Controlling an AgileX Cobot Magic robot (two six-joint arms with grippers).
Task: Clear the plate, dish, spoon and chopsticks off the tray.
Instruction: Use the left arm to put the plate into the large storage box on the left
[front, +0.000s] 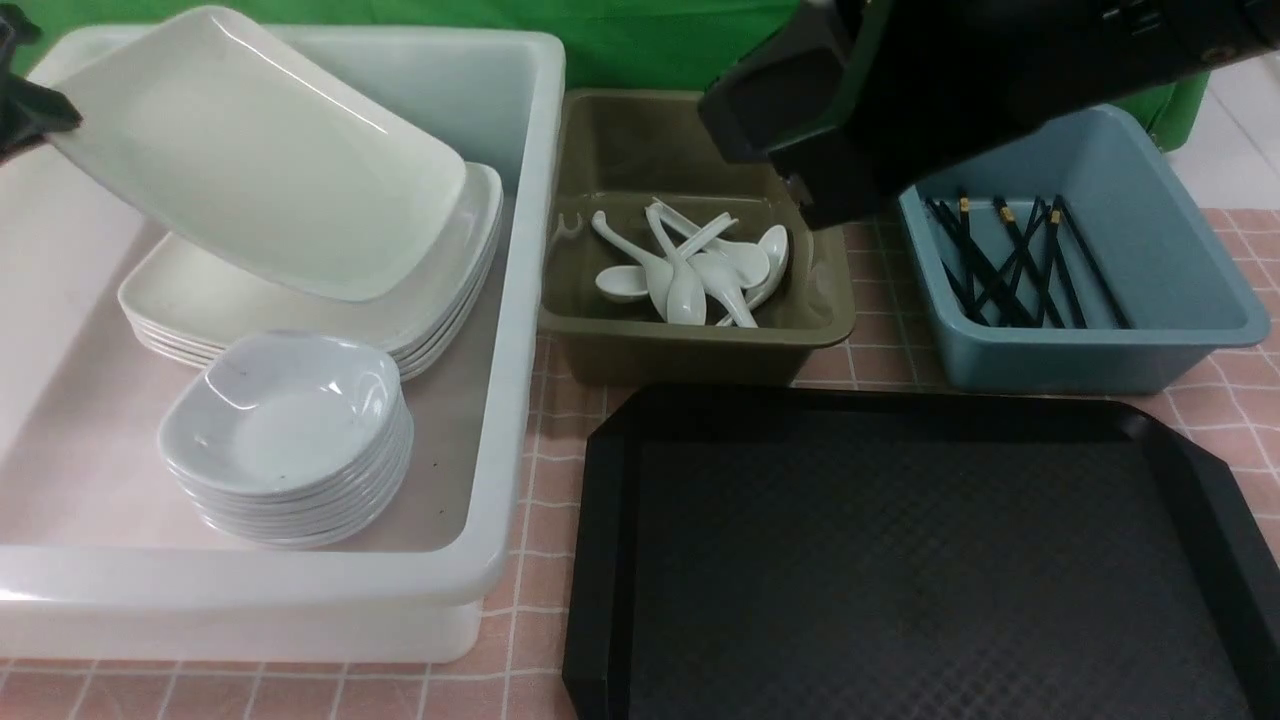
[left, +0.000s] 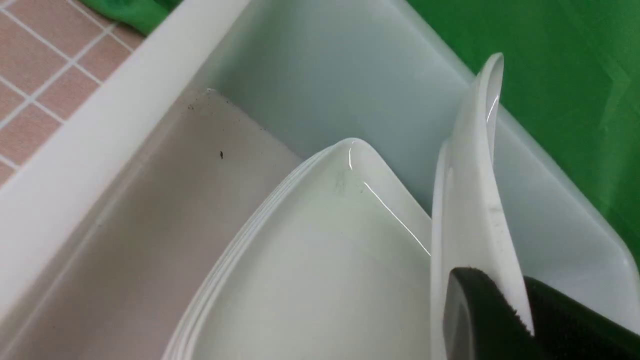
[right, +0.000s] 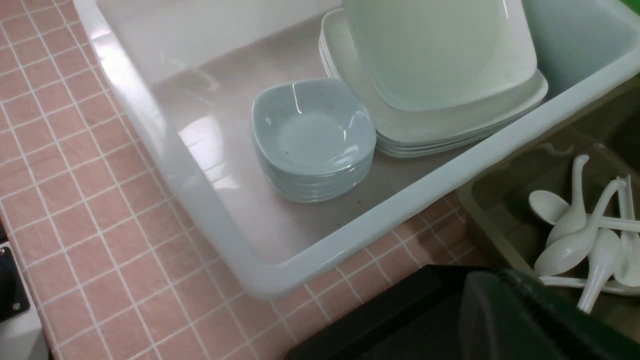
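Observation:
My left gripper (front: 58, 118) is shut on the rim of the large white plate (front: 260, 150), holding it tilted over a stack of like plates (front: 440, 290) in the white tub. In the left wrist view both pads (left: 480, 310) pinch the plate's edge (left: 475, 200). Beside the plates stands a stack of small dishes (front: 285, 420). Several white spoons (front: 690, 270) lie in the olive tub, and black chopsticks (front: 1010, 265) lie in the blue tub. The black tray (front: 900, 560) shows only its bare floor. My right gripper (right: 500, 305) is shut on nothing, above the tray's far left corner.
The white tub (front: 520, 330) takes up the left of the table. The olive tub (front: 700, 345) and blue tub (front: 1100, 350) stand behind the tray. My right arm (front: 950, 90) hangs over the olive and blue tubs. A pink checked cloth (front: 540, 500) covers the table.

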